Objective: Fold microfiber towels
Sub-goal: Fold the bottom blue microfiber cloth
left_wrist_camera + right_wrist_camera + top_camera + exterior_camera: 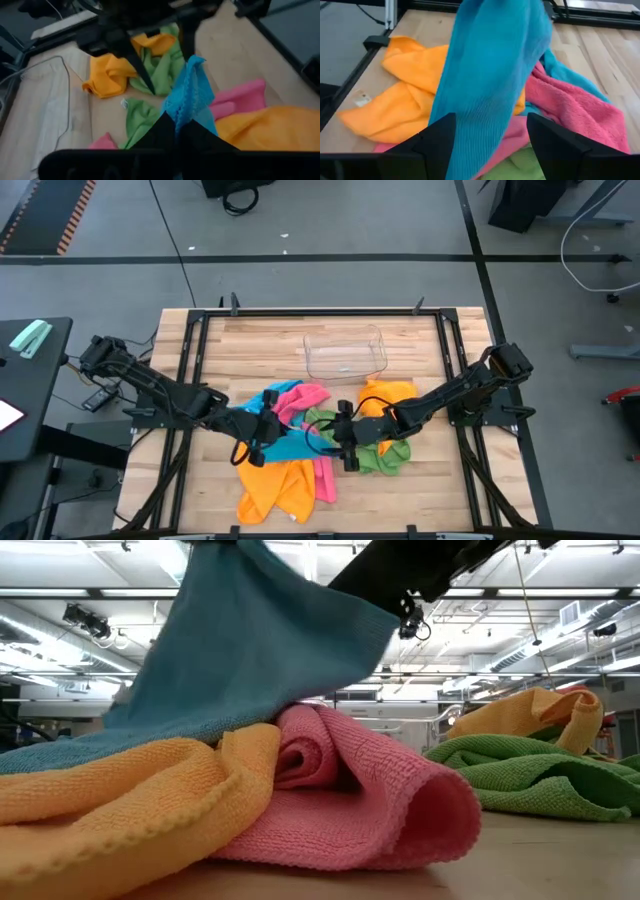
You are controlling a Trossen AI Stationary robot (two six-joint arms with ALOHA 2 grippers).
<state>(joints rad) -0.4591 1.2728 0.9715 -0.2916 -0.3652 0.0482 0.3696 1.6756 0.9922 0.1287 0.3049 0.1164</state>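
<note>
I count two orange towels (275, 488), one pink (312, 402), green (385, 456) | blue towel (290, 442) mid-frame, pinched in my left gripper (262, 442) | right gripper (345, 442) spread, blue hanging beyond its fingers.

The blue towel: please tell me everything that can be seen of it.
The blue towel is a soft teal microfiber cloth with a fine ribbed weave. The left pincer is shut on one edge and holds it lifted, hanging in folds. Its lower part lies on the orange towel and the pink towel. The right pincer stands open beside it.
</note>
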